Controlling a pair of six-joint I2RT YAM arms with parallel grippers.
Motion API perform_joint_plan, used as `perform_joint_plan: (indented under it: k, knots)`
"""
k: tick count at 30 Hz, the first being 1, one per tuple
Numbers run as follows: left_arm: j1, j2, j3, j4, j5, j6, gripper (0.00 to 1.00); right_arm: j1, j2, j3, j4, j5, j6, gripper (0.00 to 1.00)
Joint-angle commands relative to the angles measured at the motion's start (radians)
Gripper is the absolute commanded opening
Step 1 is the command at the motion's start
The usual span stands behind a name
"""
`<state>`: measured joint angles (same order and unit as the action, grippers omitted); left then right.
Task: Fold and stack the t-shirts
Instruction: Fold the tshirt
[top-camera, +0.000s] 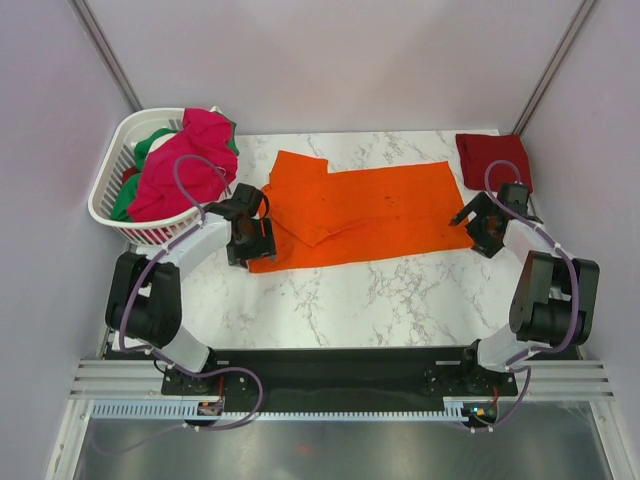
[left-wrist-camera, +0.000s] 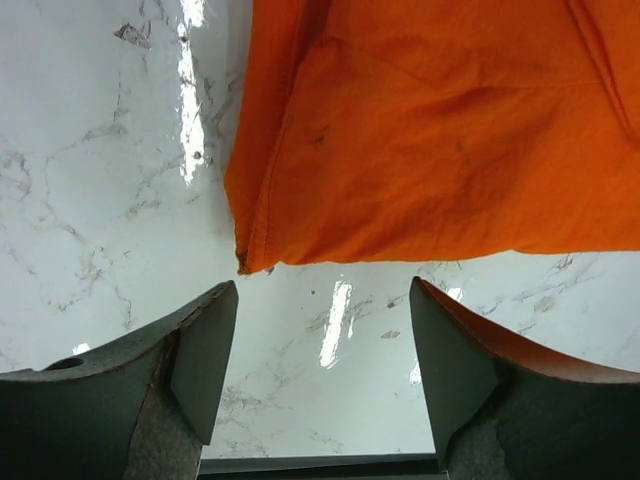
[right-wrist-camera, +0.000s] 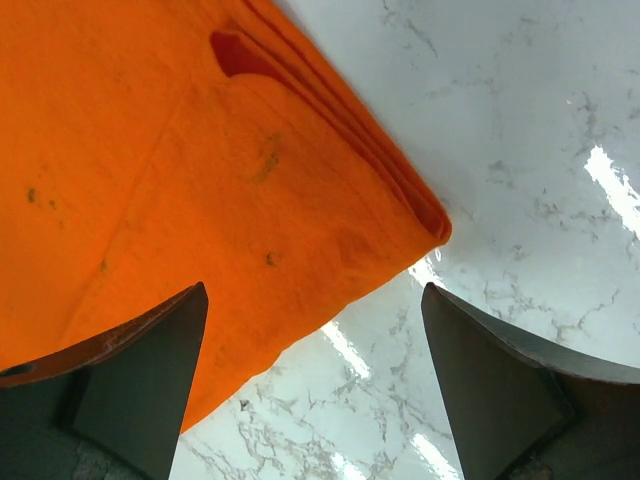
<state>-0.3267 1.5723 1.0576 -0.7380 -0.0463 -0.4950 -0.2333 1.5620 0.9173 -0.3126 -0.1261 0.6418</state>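
Observation:
The bright orange t-shirt (top-camera: 355, 210) lies partly folded on the marble table, a long strip with a flap folded over at its left. My left gripper (top-camera: 250, 240) is open and empty just above the shirt's near-left corner (left-wrist-camera: 245, 262). My right gripper (top-camera: 470, 222) is open and empty over the shirt's near-right corner (right-wrist-camera: 430, 225). The dark red t-shirt (top-camera: 493, 158) lies folded at the back right. The magenta-pink t-shirt (top-camera: 185, 165) and the green one (top-camera: 152, 142) are heaped in the basket.
The white slatted basket (top-camera: 110, 185) stands at the back left, close behind my left arm. Grey walls close in the table (top-camera: 380, 300) on three sides.

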Motion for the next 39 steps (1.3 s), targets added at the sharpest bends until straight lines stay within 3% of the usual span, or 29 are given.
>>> perform_joint_plan:
  k: [1, 12, 15, 16, 18, 19, 20, 21, 22, 24, 27, 33, 35, 36, 37, 39]
  knots:
    - [0.005, 0.034, -0.014, 0.117, -0.041, -0.073, 0.77, -0.024, 0.053, 0.023, 0.033, 0.005, -0.022, 0.96]
    - [0.005, 0.089, -0.063, 0.175, -0.132, -0.131, 0.73, -0.069, 0.148, -0.012, 0.089, 0.006, 0.001, 0.86]
    - [0.005, 0.118, -0.077, 0.199, -0.141, -0.142, 0.63, -0.072, 0.161, -0.012, 0.11, -0.013, 0.013, 0.71]
    - [0.005, 0.132, -0.079, 0.206, -0.142, -0.139, 0.54, -0.072, 0.159, -0.021, 0.121, -0.023, 0.016, 0.54]
    - [0.003, 0.143, -0.08, 0.219, -0.167, -0.139, 0.4, -0.07, 0.158, -0.032, 0.13, -0.03, 0.016, 0.37]
    - [0.003, 0.146, -0.082, 0.223, -0.171, -0.136, 0.31, -0.072, 0.153, -0.04, 0.13, -0.03, 0.015, 0.21]
    - [0.003, 0.149, -0.079, 0.224, -0.173, -0.132, 0.27, -0.072, 0.15, -0.044, 0.133, -0.036, 0.013, 0.15]
    - [0.003, 0.15, -0.076, 0.229, -0.17, -0.132, 0.22, -0.072, 0.138, -0.047, 0.133, -0.043, 0.012, 0.0]
    - [0.003, 0.15, -0.074, 0.229, -0.167, -0.132, 0.11, -0.072, 0.129, -0.054, 0.133, -0.047, 0.012, 0.0]
    - [0.003, 0.134, -0.074, 0.223, -0.158, -0.134, 0.02, -0.072, 0.072, -0.09, 0.129, -0.04, 0.018, 0.0]
    - [0.005, 0.076, -0.093, 0.204, -0.164, -0.145, 0.02, -0.089, -0.055, -0.161, 0.096, 0.028, 0.03, 0.0]
    - [0.006, -0.066, -0.186, 0.157, -0.083, -0.166, 0.02, -0.221, -0.19, -0.193, -0.069, 0.01, -0.019, 0.0]
    - [0.005, -0.099, -0.238, 0.155, -0.053, -0.177, 0.06, -0.227, -0.221, -0.205, -0.086, -0.001, -0.01, 0.07]
    - [0.005, -0.113, -0.252, 0.154, -0.029, -0.178, 0.09, -0.225, -0.253, -0.212, -0.092, -0.003, -0.005, 0.41]
    - [0.005, -0.138, -0.266, 0.152, -0.021, -0.181, 0.26, -0.225, -0.272, -0.218, -0.098, 0.005, 0.001, 0.65]
    - [0.005, -0.164, -0.297, 0.135, -0.003, -0.191, 0.51, -0.227, -0.33, -0.224, -0.108, 0.023, 0.016, 0.98]
